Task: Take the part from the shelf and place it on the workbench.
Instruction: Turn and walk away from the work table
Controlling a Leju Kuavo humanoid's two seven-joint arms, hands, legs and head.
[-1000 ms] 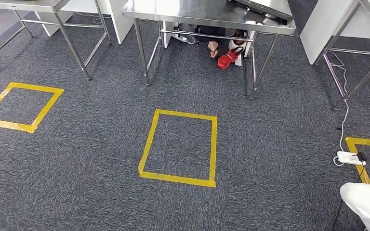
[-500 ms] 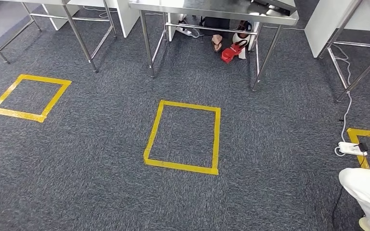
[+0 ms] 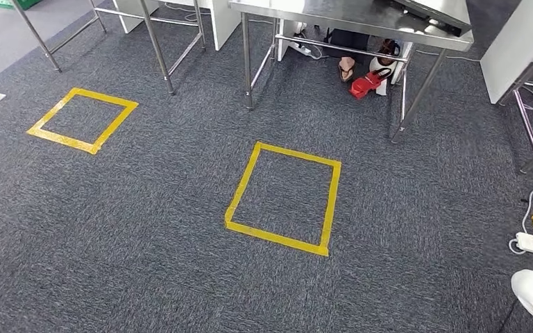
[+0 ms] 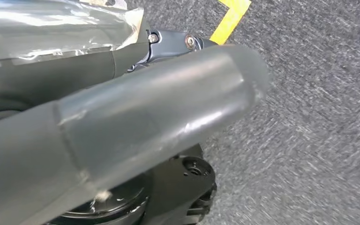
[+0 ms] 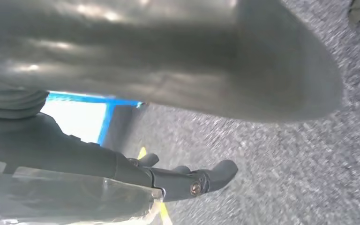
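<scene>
A: Where was the part at that moment?

B: It could not be made out. The head view looked down on grey carpet (image 3: 146, 229) with a yellow taped square (image 3: 284, 200) in the middle and another taped square (image 3: 82, 119) off to the left. No shelf was visible, so the robot seemed to be in the walking leg of the job, either going for the part or carrying it.

A: And the hands?

B: Both arms hung low, wrist cameras aimed at the floor. The left hand (image 4: 122, 126) showed a thick grey thumb across the picture with dark fingers (image 4: 178, 44) beyond; whether it held anything couldn't be told. Same for the right hand (image 5: 168, 61), its dark fingers (image 5: 192, 180) reaching out over the carpet, clear film by the wrist.

A: Next move?

B: Probably squaring up to a marked spot. A steel bench (image 3: 347, 14) stood ahead, a person's foot (image 3: 345, 69) and a red object (image 3: 366, 83) beneath it, so it needed care.
</scene>
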